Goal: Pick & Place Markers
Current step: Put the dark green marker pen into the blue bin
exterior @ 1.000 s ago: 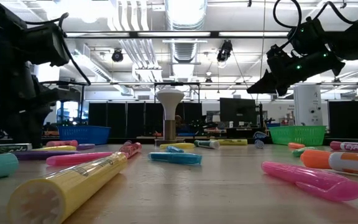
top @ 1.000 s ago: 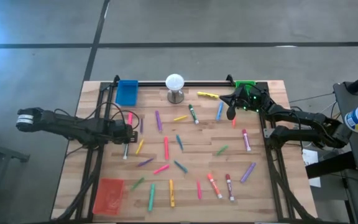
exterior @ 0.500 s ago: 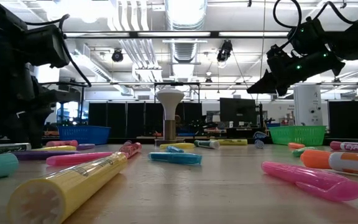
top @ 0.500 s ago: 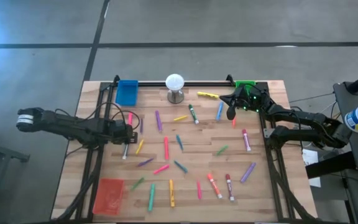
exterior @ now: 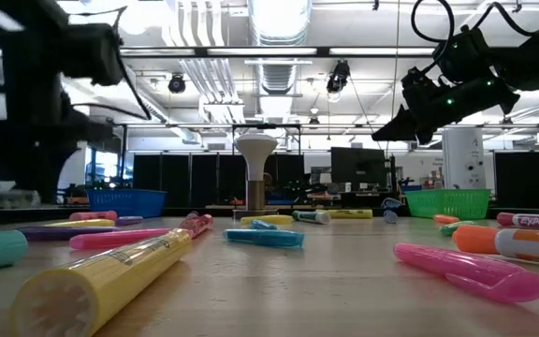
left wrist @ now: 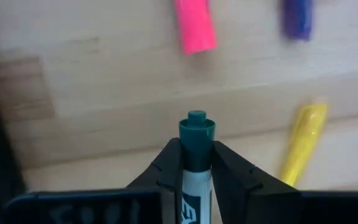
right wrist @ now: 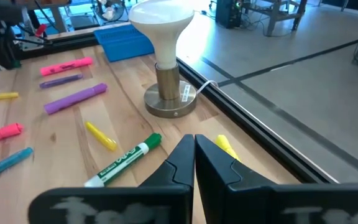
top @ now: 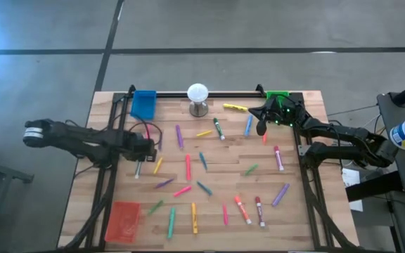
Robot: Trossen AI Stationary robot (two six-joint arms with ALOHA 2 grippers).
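The left end effector (left wrist: 196,163) is clamped on a teal marker (left wrist: 196,140); it could slip out if bumped. The right end effector (right wrist: 194,155) is pressed together, empty

Even indoor light, some blur

Ceiling strips glare above the lamp (exterior: 256,150); nearest yellow marker (exterior: 101,276) is out of focus, left arm (exterior: 40,94) smeared, wrist-view table (left wrist: 104,81) soft

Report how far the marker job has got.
Done: no markers show in the blue tray, green tray or red tray. In hand: left gripper grips a teal-capped marker; right gripper is shut, empty. Left: roughly two dozen markers scattered on the table.
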